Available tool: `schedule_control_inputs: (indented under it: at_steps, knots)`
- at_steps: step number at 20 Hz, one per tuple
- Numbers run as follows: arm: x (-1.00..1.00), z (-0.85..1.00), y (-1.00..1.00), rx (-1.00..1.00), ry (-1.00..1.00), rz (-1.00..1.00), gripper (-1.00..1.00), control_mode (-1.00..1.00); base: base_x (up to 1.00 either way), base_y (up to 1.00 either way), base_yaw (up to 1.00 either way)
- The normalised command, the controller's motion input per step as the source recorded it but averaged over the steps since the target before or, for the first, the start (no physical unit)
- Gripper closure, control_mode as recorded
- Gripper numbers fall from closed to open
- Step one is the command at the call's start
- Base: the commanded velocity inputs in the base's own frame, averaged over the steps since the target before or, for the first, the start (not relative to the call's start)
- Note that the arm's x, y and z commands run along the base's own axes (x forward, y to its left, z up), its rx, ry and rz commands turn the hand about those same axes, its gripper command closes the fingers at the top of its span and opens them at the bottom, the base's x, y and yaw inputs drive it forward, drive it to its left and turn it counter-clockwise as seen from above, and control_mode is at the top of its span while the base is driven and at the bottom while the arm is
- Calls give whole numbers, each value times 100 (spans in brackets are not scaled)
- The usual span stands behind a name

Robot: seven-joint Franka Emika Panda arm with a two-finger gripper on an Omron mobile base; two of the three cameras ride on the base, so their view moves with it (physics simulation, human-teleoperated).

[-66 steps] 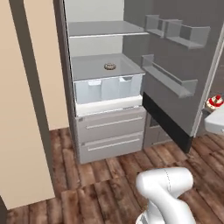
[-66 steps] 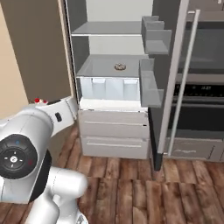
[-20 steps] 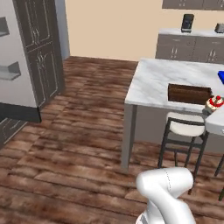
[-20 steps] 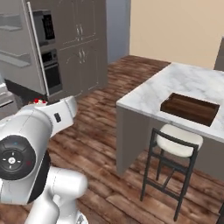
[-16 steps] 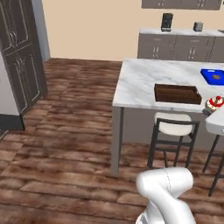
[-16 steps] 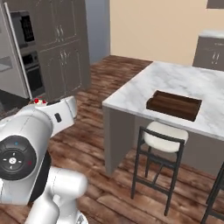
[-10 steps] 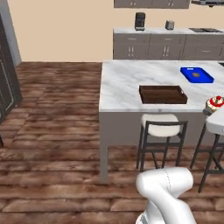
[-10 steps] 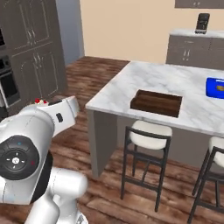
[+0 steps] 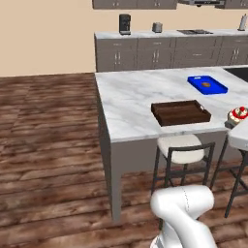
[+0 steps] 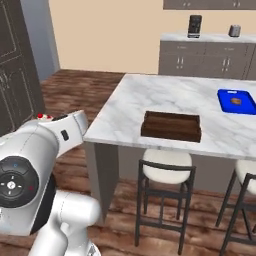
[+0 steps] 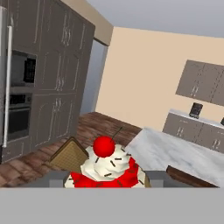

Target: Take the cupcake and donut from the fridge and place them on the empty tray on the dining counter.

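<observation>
Here the gripper (image 11: pixel 105 180) is clamped on the cupcake (image 11: pixel 105 168) at the bottom centre of the hand view, while the tray (image 9: pixel 180 112) sits on the dining counter (image 9: pixel 131 99).

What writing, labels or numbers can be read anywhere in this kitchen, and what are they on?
There is no readable text anywhere.
The wooden tray, the blue tray and the marble counter are plain.
The cupcake held in the gripper carries no label.
The oven front has a dark panel, too blurred to show any figures.
</observation>
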Motion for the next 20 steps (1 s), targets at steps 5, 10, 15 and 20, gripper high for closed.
schedule_control_inputs:
  at_steps: [5, 10, 15, 20]
  knots:
    - [0, 0, 0, 0, 0, 0, 100, 100, 80, 28, -26]
    - [0, 0, 0, 0, 0, 0, 100, 100, 55, 0, -27]
    - [0, 0, 0, 0, 0, 0, 100, 100, 74, 0, -23]
    - [0, 0, 0, 0, 0, 0, 100, 100, 92, 0, -18]
